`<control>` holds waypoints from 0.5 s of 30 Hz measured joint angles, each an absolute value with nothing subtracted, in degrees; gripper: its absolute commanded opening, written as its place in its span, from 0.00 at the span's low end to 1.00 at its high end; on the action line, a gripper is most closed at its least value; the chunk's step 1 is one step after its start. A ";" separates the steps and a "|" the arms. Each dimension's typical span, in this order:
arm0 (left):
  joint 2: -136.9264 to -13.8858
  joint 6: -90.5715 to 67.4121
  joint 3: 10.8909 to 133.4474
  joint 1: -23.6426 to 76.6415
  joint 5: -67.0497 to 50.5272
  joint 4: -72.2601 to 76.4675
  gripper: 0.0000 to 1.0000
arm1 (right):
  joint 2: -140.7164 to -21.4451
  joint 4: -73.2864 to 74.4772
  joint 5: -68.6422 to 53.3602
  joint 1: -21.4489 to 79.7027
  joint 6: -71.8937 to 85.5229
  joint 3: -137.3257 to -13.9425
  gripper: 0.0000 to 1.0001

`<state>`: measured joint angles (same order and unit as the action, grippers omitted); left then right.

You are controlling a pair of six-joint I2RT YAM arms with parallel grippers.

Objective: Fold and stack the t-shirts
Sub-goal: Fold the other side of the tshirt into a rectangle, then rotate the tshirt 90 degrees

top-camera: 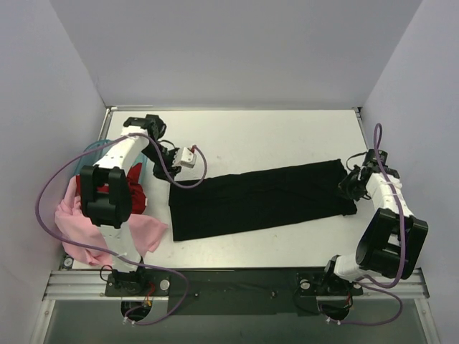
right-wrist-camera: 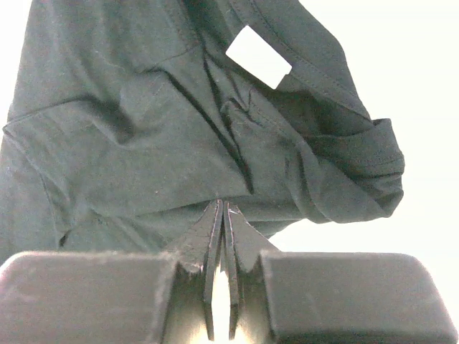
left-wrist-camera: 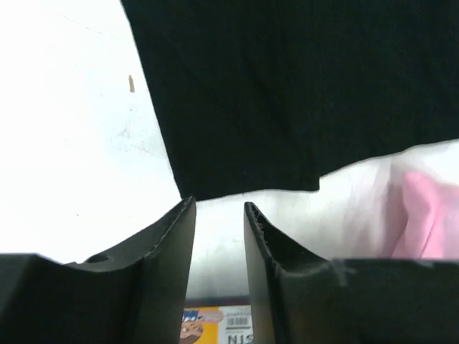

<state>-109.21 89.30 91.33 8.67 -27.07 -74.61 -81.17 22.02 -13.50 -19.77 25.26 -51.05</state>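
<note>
- White tabletop (top-camera: pixel 287 136), walled in pale grey at the back and both sides, with the arm bases along the near edge.
- The black t-shirt (top-camera: pixel 262 198) lies flat on it, folded into a long, narrow band with a few lengthwise creases. The right wrist view shows a white label (right-wrist-camera: pixel 258 56) on its bunched end.
- The pink t-shirt (top-camera: pixel 143 233) is heaped loosely at the near left edge, under the left arm. The red t-shirt (top-camera: pixel 133 188) is crumpled just behind it, in the teal tub (top-camera: pixel 90 150).
- Bare table lies wide behind the black band, and a narrower strip lies before it. Its right end sits close to the right wall.
- The band's long axis runs left to right, slightly slanted, with its left end nearer the bases and the label end to the right.
- The left gripper (top-camera: pixel 188 158) hovers just behind the band's left end, its fingers a small gap apart and holding nothing.
- The right gripper (top-camera: pixel 349 188) sits at the label end with its fingers pressed together. I cannot tell whether cloth is caught between them.
</note>
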 measured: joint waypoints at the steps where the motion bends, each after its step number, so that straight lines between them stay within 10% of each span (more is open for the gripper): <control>1: -109.10 86.43 91.88 8.67 -28.38 -73.69 0.35 | -81.17 22.09 -13.39 -19.86 25.63 -51.05 0.00; 15: -109.54 54.08 73.91 12.47 -23.90 -37.63 0.56 | -94.63 20.25 -14.66 -23.18 31.42 -50.94 0.00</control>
